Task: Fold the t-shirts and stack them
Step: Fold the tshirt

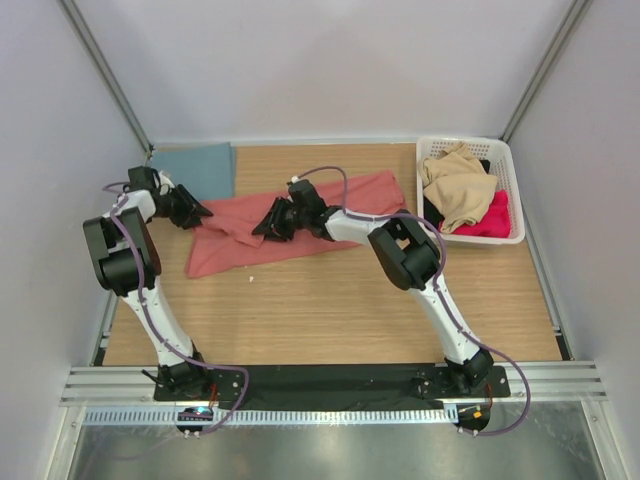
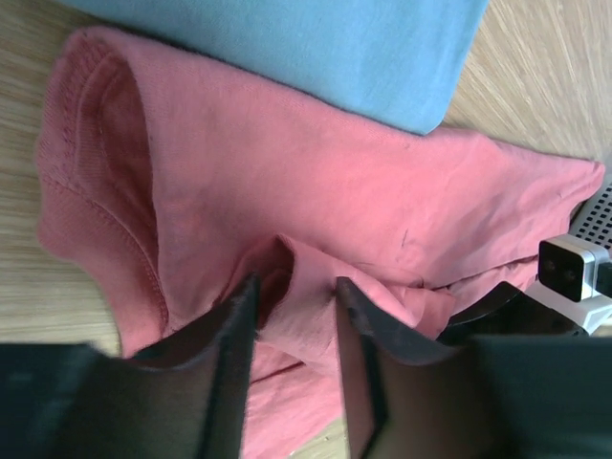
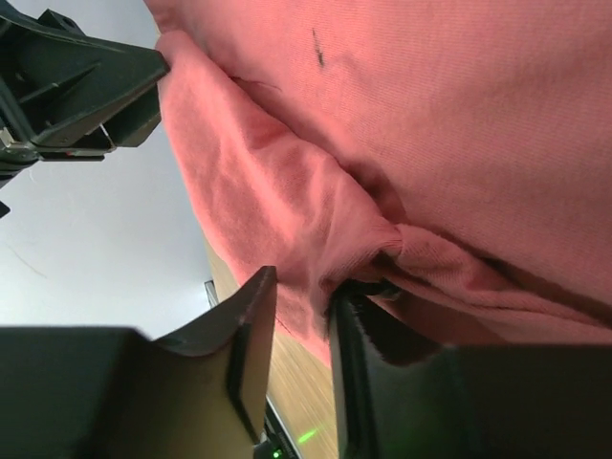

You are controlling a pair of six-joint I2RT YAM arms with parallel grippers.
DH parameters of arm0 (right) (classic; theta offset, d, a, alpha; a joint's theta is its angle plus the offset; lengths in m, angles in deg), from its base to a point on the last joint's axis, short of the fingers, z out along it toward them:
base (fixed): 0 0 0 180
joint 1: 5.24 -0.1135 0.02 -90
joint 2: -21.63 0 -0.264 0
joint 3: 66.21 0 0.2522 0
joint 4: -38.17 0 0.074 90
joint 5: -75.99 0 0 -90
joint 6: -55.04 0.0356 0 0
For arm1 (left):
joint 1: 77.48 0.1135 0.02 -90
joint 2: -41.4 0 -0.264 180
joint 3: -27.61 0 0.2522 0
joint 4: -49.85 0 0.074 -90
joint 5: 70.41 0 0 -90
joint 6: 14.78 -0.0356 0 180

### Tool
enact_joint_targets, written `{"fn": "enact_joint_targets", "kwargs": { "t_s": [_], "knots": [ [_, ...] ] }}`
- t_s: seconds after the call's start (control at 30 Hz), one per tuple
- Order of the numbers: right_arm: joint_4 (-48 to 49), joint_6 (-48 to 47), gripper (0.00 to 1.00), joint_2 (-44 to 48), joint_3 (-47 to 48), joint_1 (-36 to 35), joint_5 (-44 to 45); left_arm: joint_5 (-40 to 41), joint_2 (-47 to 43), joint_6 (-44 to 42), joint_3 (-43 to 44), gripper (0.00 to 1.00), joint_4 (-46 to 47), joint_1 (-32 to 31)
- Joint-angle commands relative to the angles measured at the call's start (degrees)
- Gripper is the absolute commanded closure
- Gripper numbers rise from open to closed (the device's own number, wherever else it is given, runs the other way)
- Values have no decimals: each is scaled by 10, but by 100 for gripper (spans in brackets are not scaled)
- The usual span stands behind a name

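– Left jaws sit narrow round a bump of the salmon-red t-shirt; right jaws too (tight? can't tell).
– It lies on the surface, touching the folded teal-blue t-shirt. A weak pinch could slip, or drag that.

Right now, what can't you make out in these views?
Left wrist view: whether the left pincer pinches the salmon-red cloth t-shirt fold; teal-blue cloth t-shirt cut by top edge.
Right wrist view: right pincer, one fingertip buried in red cloth.
Top view: both pincers' tips, behind black wrist housings; whatever lies in the white plastic basket under the tan garment.
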Motion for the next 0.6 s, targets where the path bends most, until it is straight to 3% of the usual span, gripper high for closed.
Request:
{"fn": "enact_joint_targets", "kwargs": {
  "t_s": [0.0,0.13,0.23,0.57],
  "knots": [
    [27,20,67,10,20,-5,-6,-24,-32,3,11,65,-22,-1],
    [5,36,89,24,29,-3,-17,-26,-30,-2,47,76,-76,-1],
    [-11,64,96,21,48,2,-48,-20,-26,-10,77,79,-123,1],
    [-44,121,99,35,46,10,-77,13,-16,-28,123,75,-224,3]
  ]
}}
